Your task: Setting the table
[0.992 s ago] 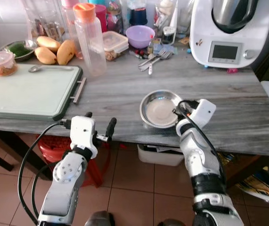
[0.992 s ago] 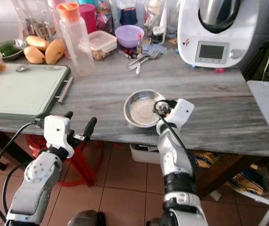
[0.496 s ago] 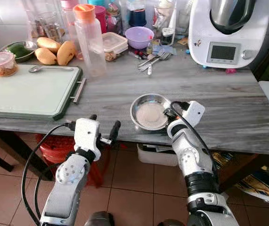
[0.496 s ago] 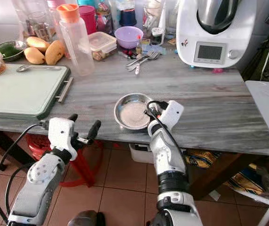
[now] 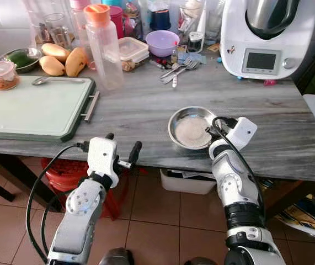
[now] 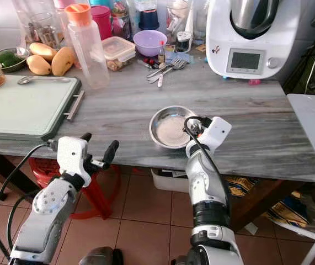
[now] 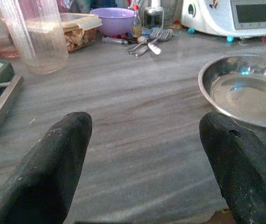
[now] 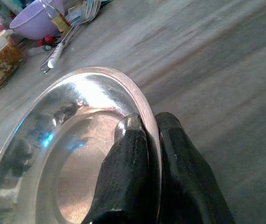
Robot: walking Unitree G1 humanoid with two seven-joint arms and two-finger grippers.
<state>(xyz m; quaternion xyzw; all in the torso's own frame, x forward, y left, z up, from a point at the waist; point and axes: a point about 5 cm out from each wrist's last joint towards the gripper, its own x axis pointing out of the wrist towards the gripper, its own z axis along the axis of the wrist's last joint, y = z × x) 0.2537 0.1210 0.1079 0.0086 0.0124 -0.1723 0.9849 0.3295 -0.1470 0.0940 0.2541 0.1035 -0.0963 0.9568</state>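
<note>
A round steel plate [image 5: 189, 128] lies on the grey table [image 5: 146, 107], close to its front edge. My right gripper [image 5: 212, 130] is shut on the plate's right rim. In the right wrist view one finger lies inside the plate [image 8: 72, 154] and the other outside, the gripper [image 8: 151, 128] pinching the rim. My left gripper [image 5: 122, 144] hangs open at the table's front edge, left of the plate, holding nothing. In the left wrist view this gripper [image 7: 144, 121] looks across bare tabletop, with the plate [image 7: 244, 93] off to one side. Forks and spoons [image 5: 176, 69] lie further back.
A pale green board [image 5: 30, 107] with a spoon [image 5: 52, 80] on it covers the table's left. At the back stand a bottle with an orange cap [image 5: 105, 47], mangoes [image 5: 63, 58], a purple bowl [image 5: 164, 41] and a white kitchen machine [image 5: 262, 38]. A red stool [image 5: 63, 171] sits underneath.
My right gripper slid the plate left along the table, then back right to about where it was a second ago. The left arm has barely moved.
</note>
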